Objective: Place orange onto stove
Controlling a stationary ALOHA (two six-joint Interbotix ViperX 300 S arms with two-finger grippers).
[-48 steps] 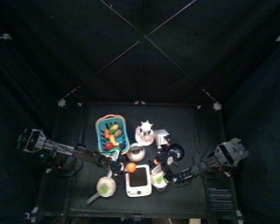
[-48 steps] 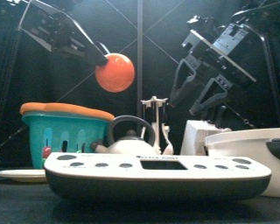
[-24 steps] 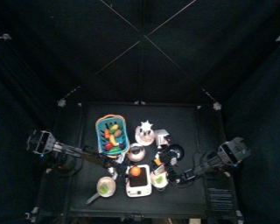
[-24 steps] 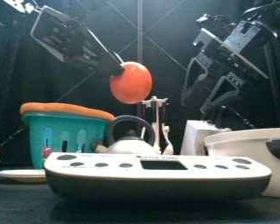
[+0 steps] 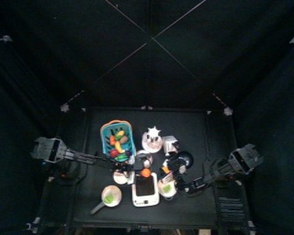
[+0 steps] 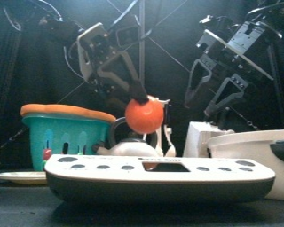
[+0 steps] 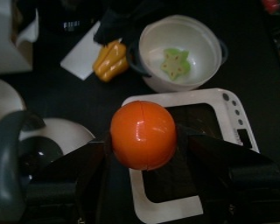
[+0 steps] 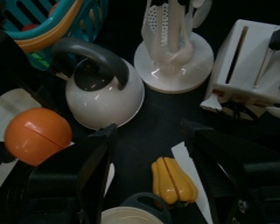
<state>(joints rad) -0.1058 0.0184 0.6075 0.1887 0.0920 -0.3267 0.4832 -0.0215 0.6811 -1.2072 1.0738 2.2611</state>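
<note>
Left hand (image 7: 143, 166) gripping orange (image 7: 143, 134) between both jaws, carrying it in air above stove (image 7: 224, 131), not touching; transport step underway; next: lowering onto stove top, then releasing; right hand (image 8: 149, 157) hanging by kettle (image 8: 99, 89), jaws apart, empty

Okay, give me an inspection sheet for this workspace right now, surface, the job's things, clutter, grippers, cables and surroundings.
Surface: small black table, crowded.
Job's things: orange held in the air above the white stove, not yet set down.
Clutter: teal basket, white kettle, utensil stand, toaster, white bowl, yellow toy food.
Grippers: left gripper shut on the orange; right gripper open, empty, raised beside.
Cables: dark cables along left arm.
Surroundings: black curtains.
</note>
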